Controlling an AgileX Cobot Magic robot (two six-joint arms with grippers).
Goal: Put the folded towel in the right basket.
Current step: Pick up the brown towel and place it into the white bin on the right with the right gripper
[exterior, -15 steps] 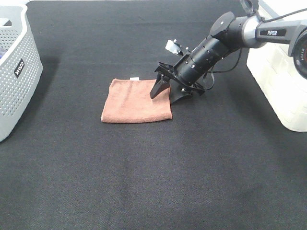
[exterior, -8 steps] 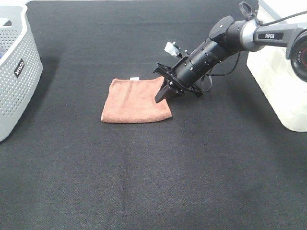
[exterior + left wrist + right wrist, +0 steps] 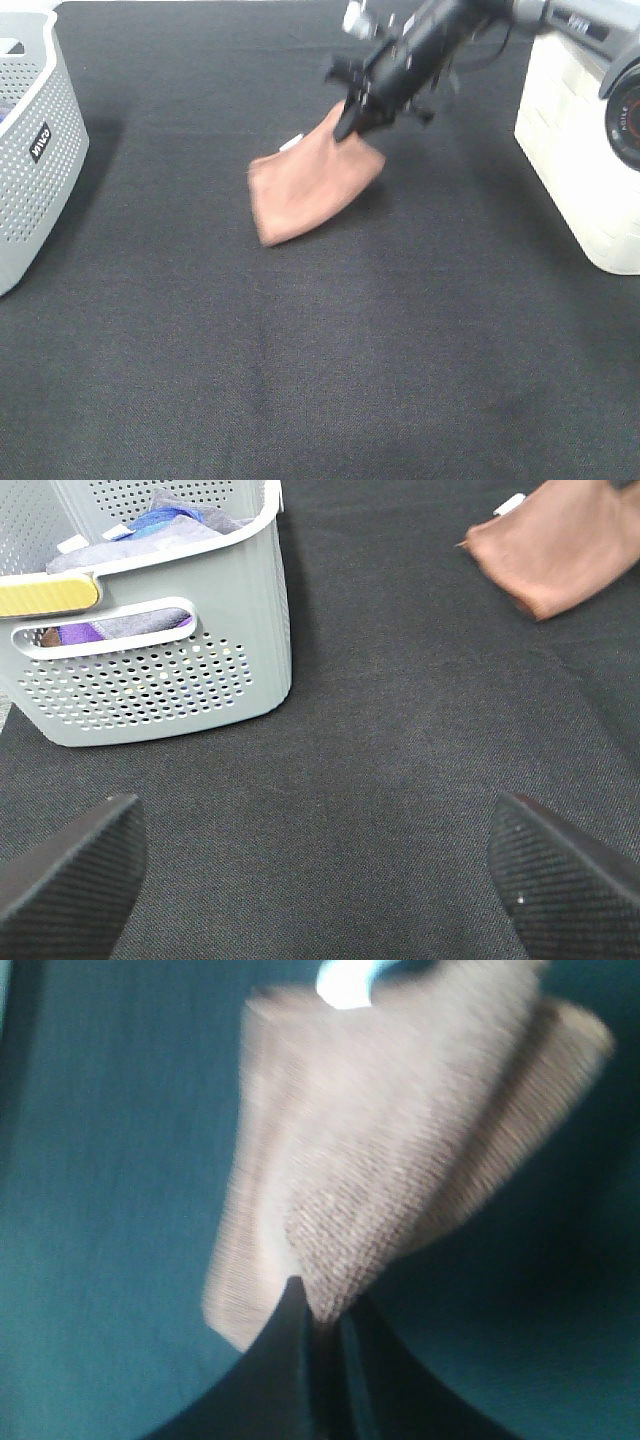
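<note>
The folded brown towel (image 3: 308,182) hangs in the air above the black table, held by its right corner. My right gripper (image 3: 350,122) is shut on that corner and lifted, near the top middle of the high view. In the right wrist view the towel (image 3: 390,1180) droops from the closed fingertips (image 3: 322,1322). The towel also shows in the left wrist view (image 3: 560,540). The right basket (image 3: 585,150) is cream and stands at the right edge. My left gripper (image 3: 320,880) is open and empty, low over the table near the grey basket.
A grey perforated basket (image 3: 30,150) holding cloths stands at the left edge; it also shows in the left wrist view (image 3: 150,670). The black cloth surface (image 3: 320,350) covers the table.
My right gripper closed on the towel's right corner and lifted it up and back. The towel left the table and now hangs tilted.
</note>
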